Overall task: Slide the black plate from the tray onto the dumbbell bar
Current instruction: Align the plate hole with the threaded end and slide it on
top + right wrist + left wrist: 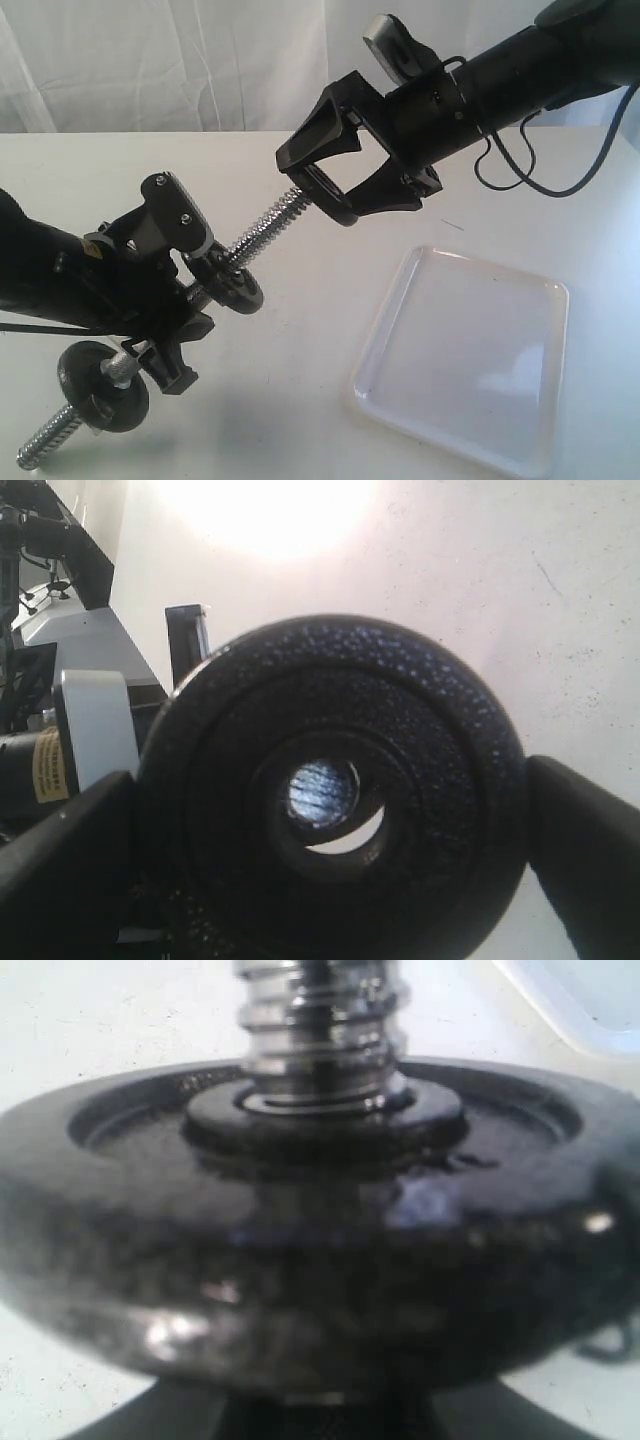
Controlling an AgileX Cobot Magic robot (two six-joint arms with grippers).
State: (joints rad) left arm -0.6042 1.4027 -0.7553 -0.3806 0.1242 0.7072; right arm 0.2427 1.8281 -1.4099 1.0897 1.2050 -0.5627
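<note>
Threading the black plate point(440, 780) onto the dumbbell bar point(262, 230) was the step in hand, and it looked about to begin rather than done. The right gripper point(314, 188) pinched the plate by its rim, one finger on each side, with the plate's face turned toward the bar's free threaded end. That end stood right at the plate, just ahead of the gripper's fingertips. The exterior view did not show whether it was inside the hole.

In the right wrist view the bar's tip showed through the central hole, but off-centre, with a crescent of light open on one side. The left gripper point(168, 292) appeared clamped on the bar's middle, between the upper black disc point(228, 282) and the lower black disc point(100, 385). It held the bar tilted, threaded end pointing at the right gripper. The white tray point(470, 350) lay empty, below and well apart from the right gripper.

To do this well, the plate probably needed a small sideways correction so the tip sat centred in the hole. The push should then have run straight along the bar's axis, plate face square to it, since coarse threads would likely snag a tilted plate. A firm left grip mattered too, because any sag could bind the hole.
</note>
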